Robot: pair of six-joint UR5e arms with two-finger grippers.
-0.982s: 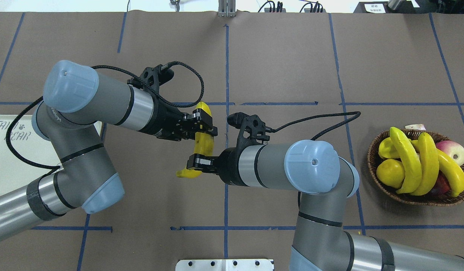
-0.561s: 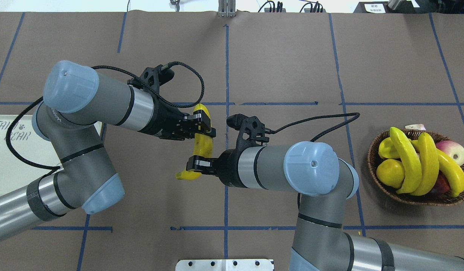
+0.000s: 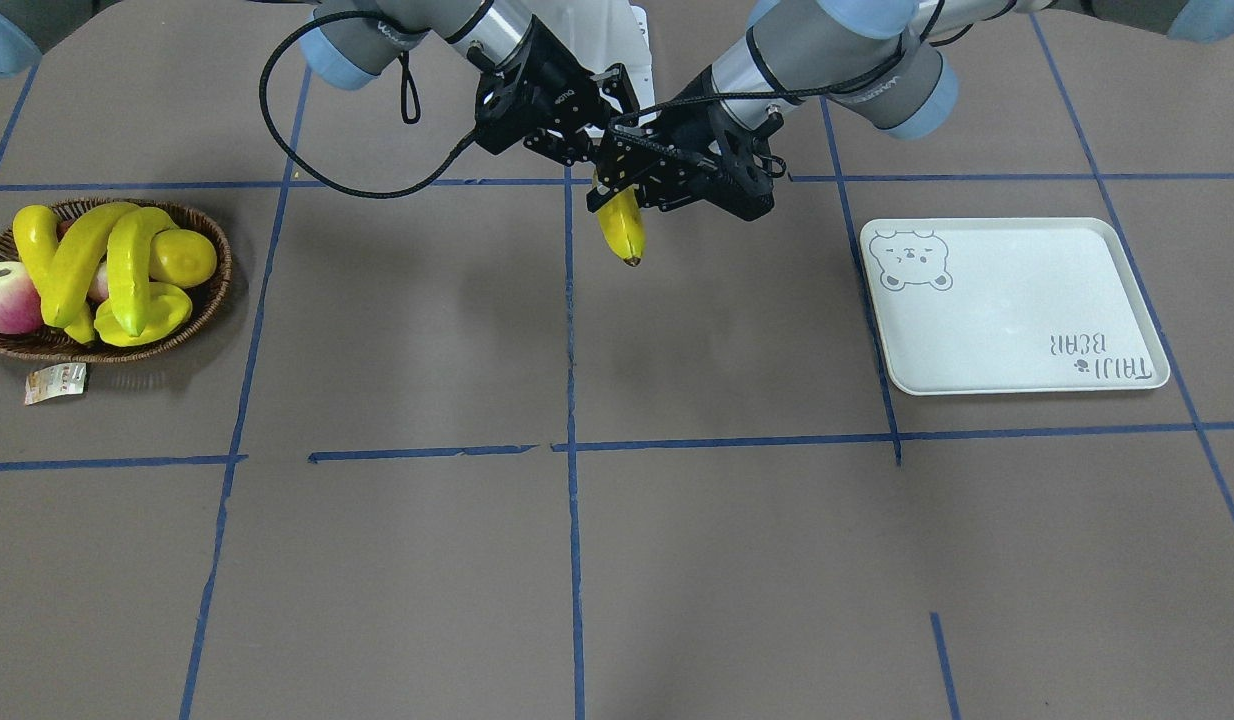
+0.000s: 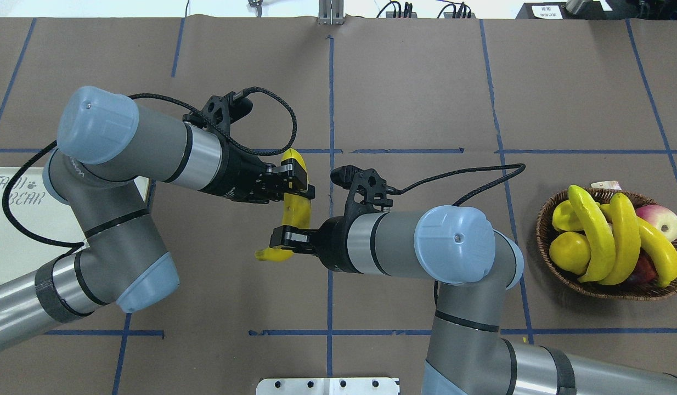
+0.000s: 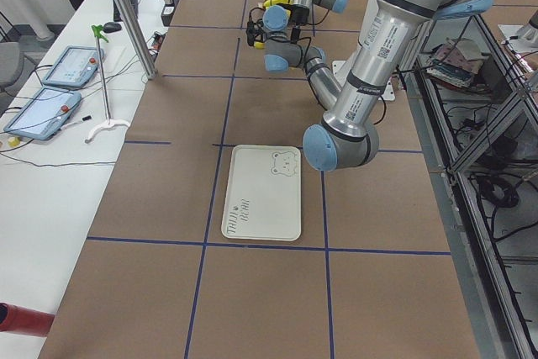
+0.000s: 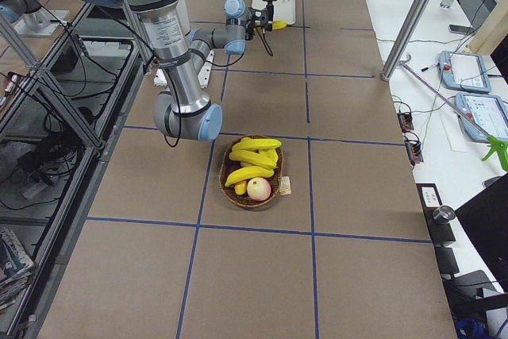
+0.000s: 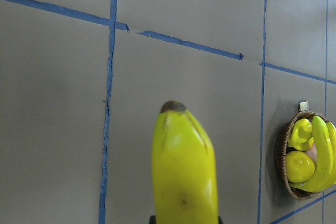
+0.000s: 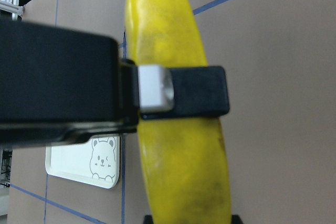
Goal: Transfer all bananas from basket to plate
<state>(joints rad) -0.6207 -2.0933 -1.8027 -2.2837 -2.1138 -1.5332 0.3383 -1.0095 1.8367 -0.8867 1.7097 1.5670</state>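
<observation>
One banana [image 4: 296, 211] hangs over the middle of the table [image 4: 404, 99], and both claws are clamped on it: the left gripper [image 4: 298, 182] round its far half, the right gripper [image 4: 282, 241] round its near end. It looks like a hand-over partway through. Three more bananas [image 4: 593, 233] lie in the basket [image 4: 607, 292] at the right end, among other fruit [image 4: 570, 251]. The plate [image 3: 1017, 300] at the left end is bare, so I reckon none is delivered yet.
</observation>
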